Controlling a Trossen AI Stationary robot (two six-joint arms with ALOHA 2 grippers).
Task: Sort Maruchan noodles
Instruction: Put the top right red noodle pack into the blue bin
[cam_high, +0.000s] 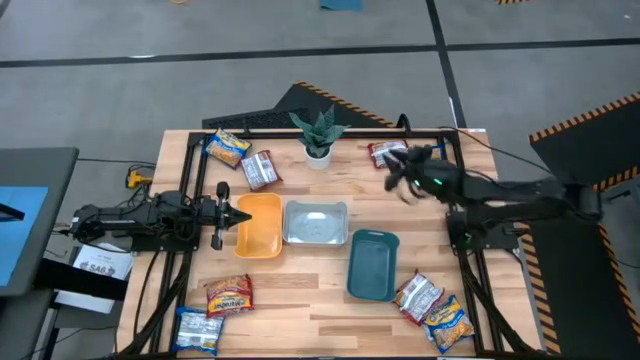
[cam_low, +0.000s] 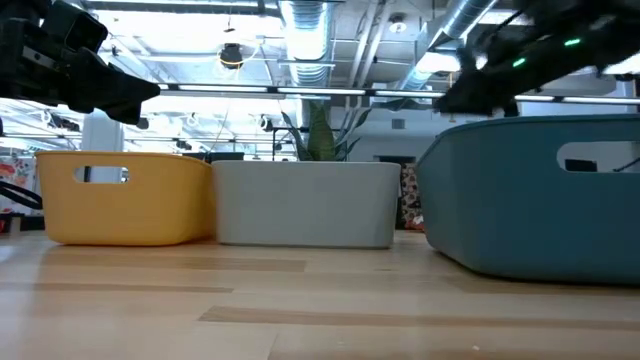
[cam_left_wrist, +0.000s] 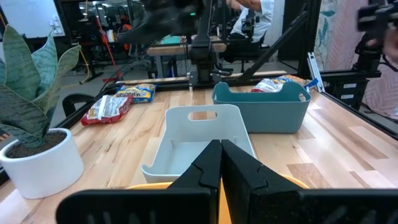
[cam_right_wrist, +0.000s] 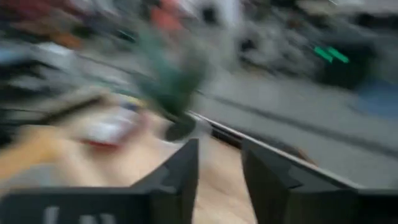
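Several Maruchan packets lie flat on the table. A yellow-and-blue one (cam_high: 228, 147) and a silver-and-red one (cam_high: 260, 168) are at the far left. Another silver-and-red one (cam_high: 385, 152) is at the far right, and it also shows in the left wrist view (cam_left_wrist: 109, 107). An orange-red one (cam_high: 230, 295) and a blue one (cam_high: 197, 330) lie near left, and two more (cam_high: 417, 296) (cam_high: 447, 322) near right. My right gripper (cam_high: 402, 182) (cam_right_wrist: 217, 168) is open, empty and blurred, just near of the far-right packet. My left gripper (cam_high: 235, 215) (cam_left_wrist: 221, 155) waits shut at the orange tray's left edge.
An orange tray (cam_high: 258, 225), a light-grey tray (cam_high: 315, 222) and a teal tray (cam_high: 372, 263) stand in a row across the table's middle. A potted plant (cam_high: 318, 135) stands at the far edge. A black frame runs along the table's edges. Bare wood lies in front of the trays.
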